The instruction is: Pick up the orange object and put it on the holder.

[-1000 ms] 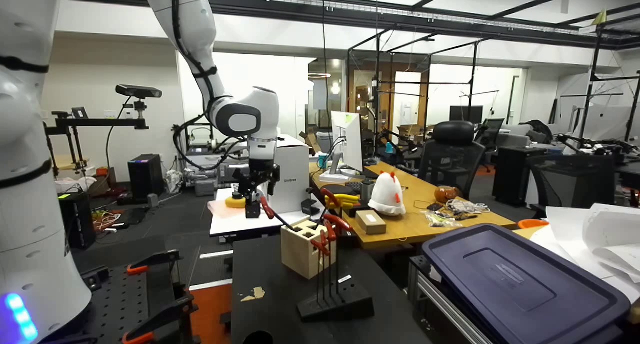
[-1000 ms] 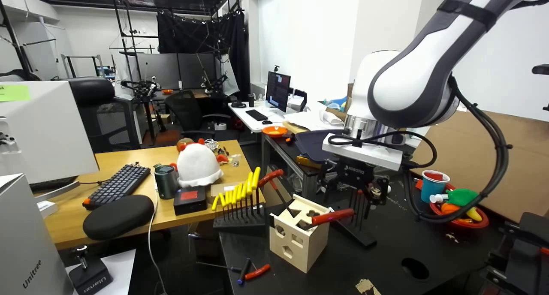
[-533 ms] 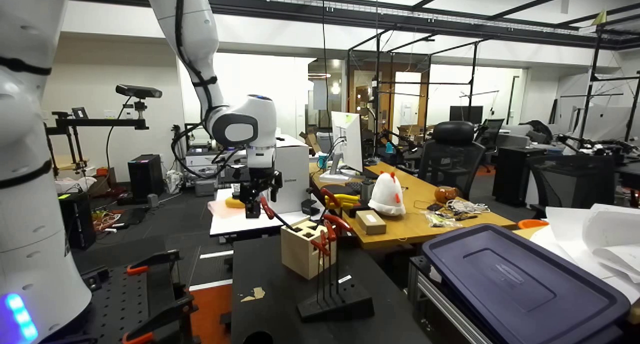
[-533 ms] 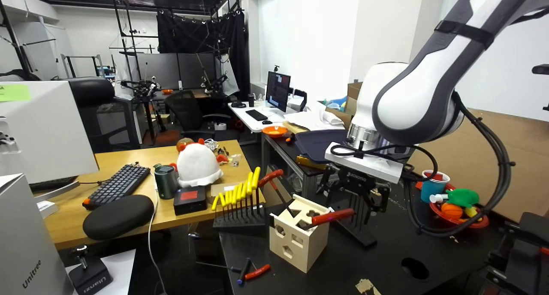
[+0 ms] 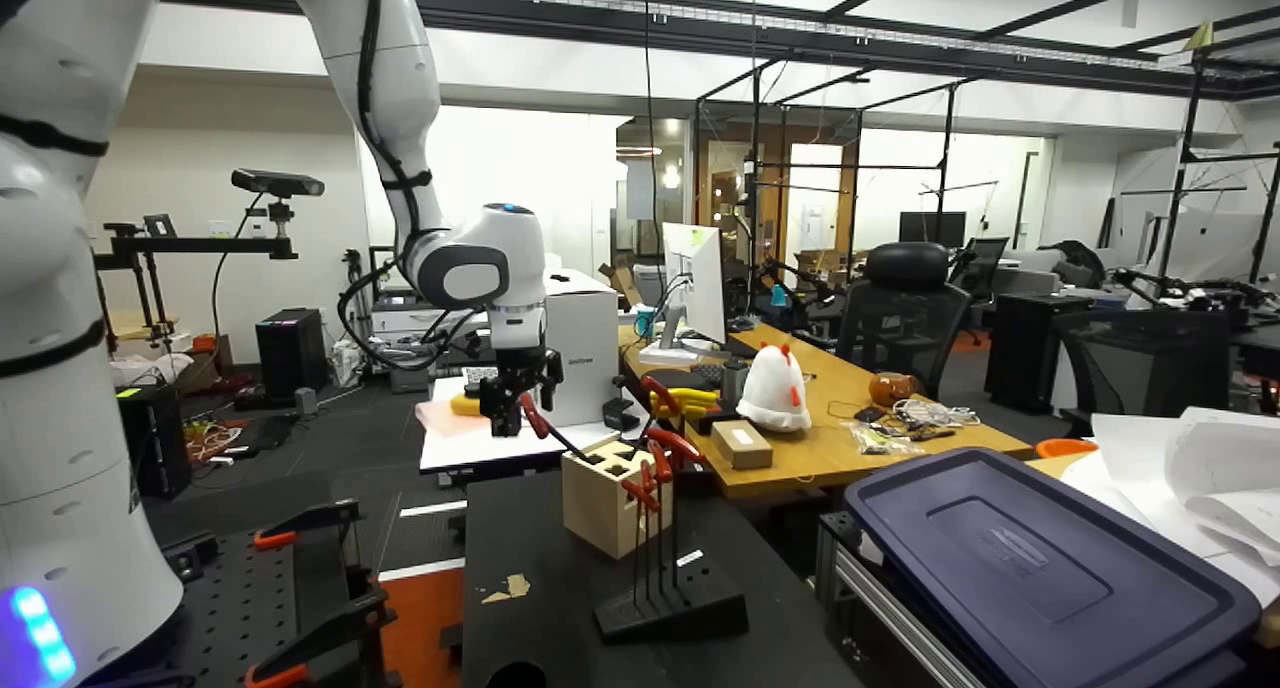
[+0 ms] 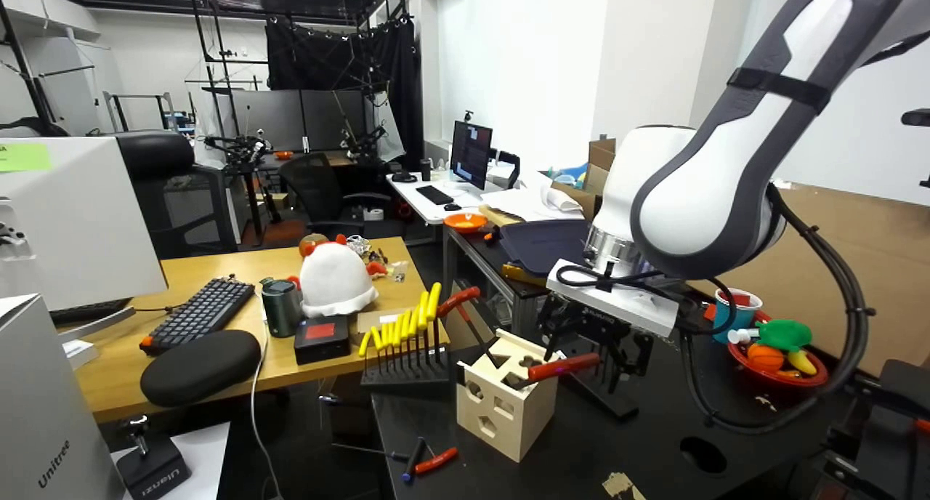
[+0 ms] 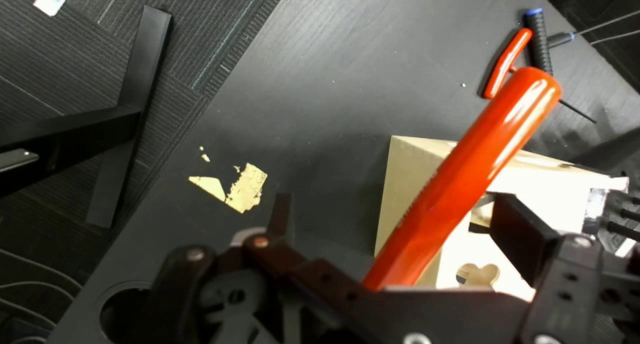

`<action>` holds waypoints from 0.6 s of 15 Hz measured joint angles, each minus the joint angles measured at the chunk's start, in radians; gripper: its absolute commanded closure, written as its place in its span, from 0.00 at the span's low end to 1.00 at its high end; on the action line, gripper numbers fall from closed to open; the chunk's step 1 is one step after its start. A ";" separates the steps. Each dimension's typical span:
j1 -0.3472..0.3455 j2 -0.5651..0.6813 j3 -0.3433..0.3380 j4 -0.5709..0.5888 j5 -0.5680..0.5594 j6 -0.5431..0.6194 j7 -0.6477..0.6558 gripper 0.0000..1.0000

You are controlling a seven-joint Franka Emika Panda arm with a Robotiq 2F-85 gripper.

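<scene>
the claw (image 7: 398,216) stood wide apart with nothing in its grip. the orange handle (image 7: 467,179), probably the task's thing, slanted across the gap between the fingers (image 7: 281,214) in the wrist view, neither of them visibly touching it, and its dark shaft (image 5: 572,448) ran down into the wooden box (image 6: 519,413), likely the holder. closing on that slant could twist the glossy handle or let it slip, since the fingers would meet it askew. lifting might drag or tip the box if the shaft snagged in its hole, and the finger over the box top could bump it should the claw go lower. a second handle (image 6: 459,301) leaned from the same box, and a loose handle (image 7: 507,63) lay on the table (image 7: 340,84) beside a screwdriver (image 7: 540,44), so mistaking one for another was a danger. near the box a black rack (image 5: 685,608) of upright red-handled tools (image 5: 659,462) crowded the sideways path, and a row of yellow handles (image 6: 413,323) stood close by too.
</scene>
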 measured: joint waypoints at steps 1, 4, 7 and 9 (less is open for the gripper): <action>0.004 0.010 -0.001 0.000 0.000 0.012 0.000 0.00; 0.022 0.040 -0.009 0.000 0.000 0.063 0.000 0.00; 0.047 0.066 -0.034 0.002 0.000 0.123 0.001 0.00; 0.066 0.081 -0.053 0.007 0.000 0.154 0.001 0.00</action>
